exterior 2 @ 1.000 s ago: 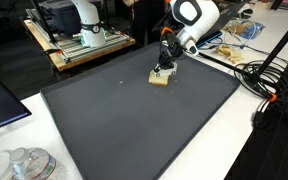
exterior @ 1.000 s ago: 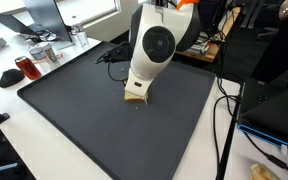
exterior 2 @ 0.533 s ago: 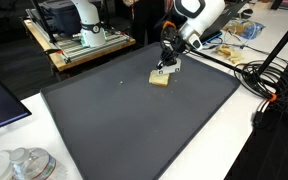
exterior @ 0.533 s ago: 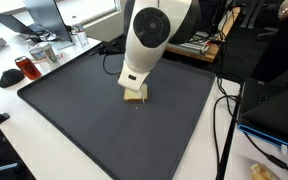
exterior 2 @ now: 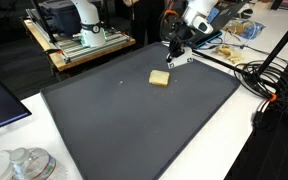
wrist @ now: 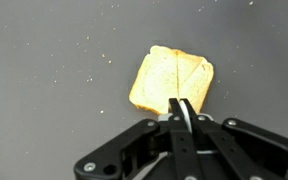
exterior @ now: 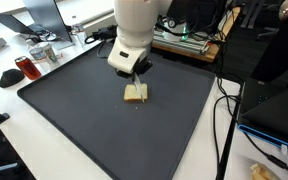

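A slice of toasted bread (exterior: 135,93) (exterior 2: 160,78) lies flat on the dark mat (exterior: 74,110) (exterior 2: 114,130), alone and marked with cut lines. In both exterior views my gripper (exterior: 134,70) (exterior 2: 174,57) hangs above the bread, lifted clear of it. From the wrist view the bread (wrist: 170,79) sits just beyond the fingertips, and the gripper (wrist: 181,104) is shut with its two fingers holding a thin white knife between them. Crumbs are scattered on the mat around the slice.
A white table edge carries a red cup (exterior: 26,68) and clutter at the back. Cables (exterior 2: 246,72) run along the mat's side, a white machine on a wooden cart (exterior 2: 84,35) stands behind, and clear plastic bottles stand near the front corner.
The arm has risen from the bread and drawn back from it; one second ago the shut gripper was down at the slice. The bread has stayed in place.
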Tool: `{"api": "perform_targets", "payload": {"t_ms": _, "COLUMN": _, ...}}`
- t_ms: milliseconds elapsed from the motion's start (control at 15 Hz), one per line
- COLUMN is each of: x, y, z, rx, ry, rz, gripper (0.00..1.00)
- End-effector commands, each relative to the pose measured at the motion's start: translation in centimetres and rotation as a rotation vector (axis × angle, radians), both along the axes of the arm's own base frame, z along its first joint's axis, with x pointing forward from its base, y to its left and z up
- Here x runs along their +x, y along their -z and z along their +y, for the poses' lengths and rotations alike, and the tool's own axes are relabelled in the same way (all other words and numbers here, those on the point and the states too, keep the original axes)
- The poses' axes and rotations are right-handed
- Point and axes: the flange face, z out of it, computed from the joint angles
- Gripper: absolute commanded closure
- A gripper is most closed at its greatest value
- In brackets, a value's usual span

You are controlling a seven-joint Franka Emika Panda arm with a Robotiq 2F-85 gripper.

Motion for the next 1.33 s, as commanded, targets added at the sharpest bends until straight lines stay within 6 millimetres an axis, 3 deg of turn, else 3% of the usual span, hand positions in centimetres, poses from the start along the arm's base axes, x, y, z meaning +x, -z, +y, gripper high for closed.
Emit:
{"api": "perform_targets", "payload": {"t_ms": 0, "x": -1.8, "y": -2.1, "z": -0.9, "rx": 0.127, "ry": 0.054, "rz": -0.105, "gripper": 0.99}}
{"api": "perform_targets", "payload": {"t_ms": 333, "x": -3.6, "y": -1.6, "z": -1.9, "rx": 0.291, "ry": 0.117, "rz": -0.224, "gripper": 0.99}}
{"api": "perform_targets", "payload": {"t_ms": 733, "x": -5.0, "y": -0.6, "z": -0.7, "rx": 0.311, "ry": 0.161, "rz": -0.297, "gripper": 0.99}}
{"api": "perform_targets", "payload": {"t_ms": 800, "x": -4.0, "y": 0.0, "z": -1.0, "rx": 0.295, "ry": 0.126, "rz": -0.284, "gripper": 0.96}}
{"api": "perform_targets", "payload": {"t_ms": 1067, "x": -4.2, "y": 0.1, "z": -0.6, "rx": 0.296, "ry": 0.142, "rz": -0.283, "gripper": 0.99}}
{"api": "perform_targets", "payload": {"t_ms": 1267, "x": -4.1, "y": 0.7, "z": 1.5, "rx": 0.249, "ry": 0.107, "rz": -0.295, "gripper": 0.99}}
